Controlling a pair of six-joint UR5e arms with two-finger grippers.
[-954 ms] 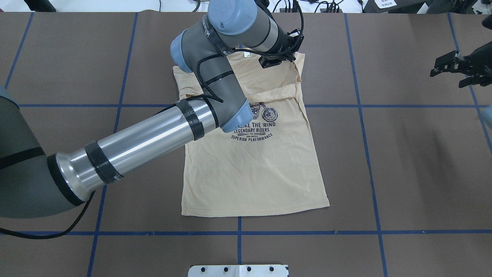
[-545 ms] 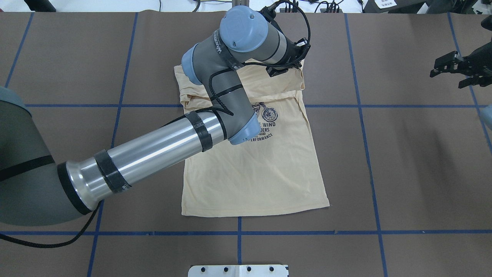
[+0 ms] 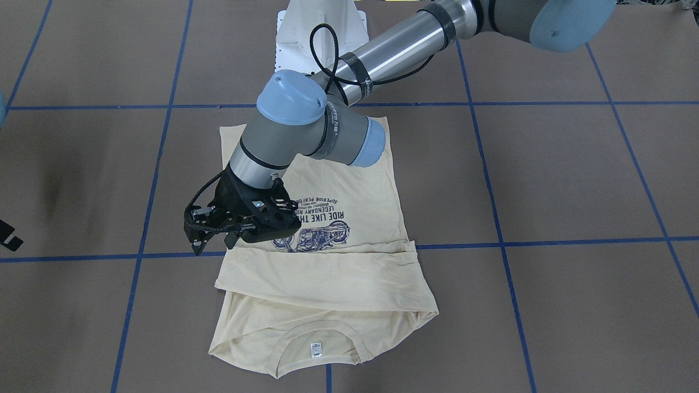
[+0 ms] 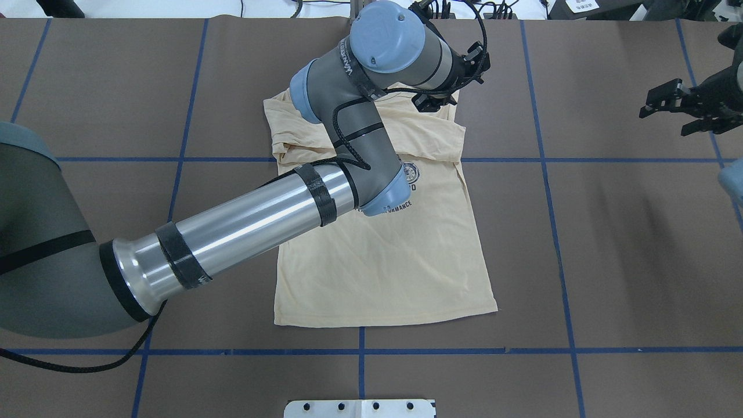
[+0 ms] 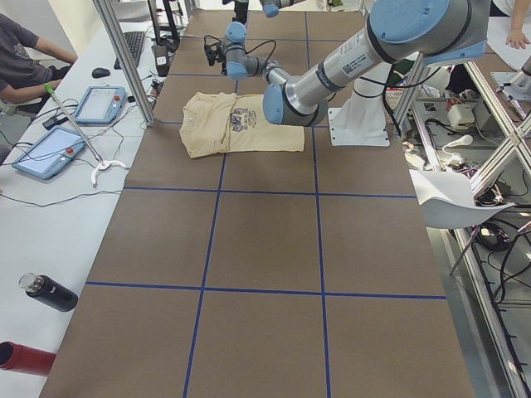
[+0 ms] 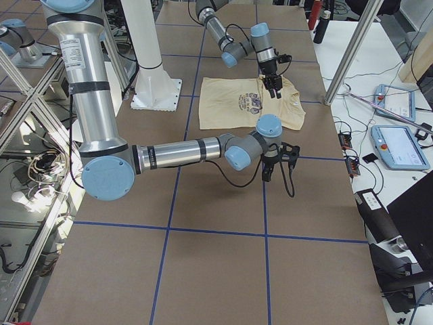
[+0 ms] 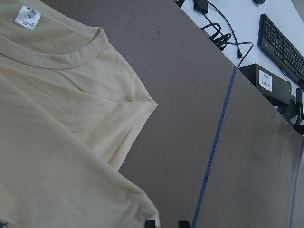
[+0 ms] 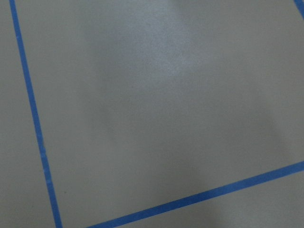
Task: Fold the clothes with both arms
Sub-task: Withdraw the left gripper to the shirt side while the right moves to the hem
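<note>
The pale cream-yellow T-shirt (image 4: 395,267) lay flat on the brown blue-taped table (image 4: 609,261), judged light and limp, best pinched at both hem corners, with the black left gripper (image 3: 213,246) spread empty at its shoulder edge and the right gripper (image 4: 667,113) spread empty well apart.

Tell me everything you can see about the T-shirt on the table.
The T-shirt is pale cream-yellow, soft knit by its look, lying flat, front up, on the brown table, collar away from the robot. A navy motorcycle graphic with lettering marks the chest; a white neck label sits inside the collar. Sleeve cloth is folded across below the collar. The left gripper hangs above one edge, open and holding nothing.
</note>
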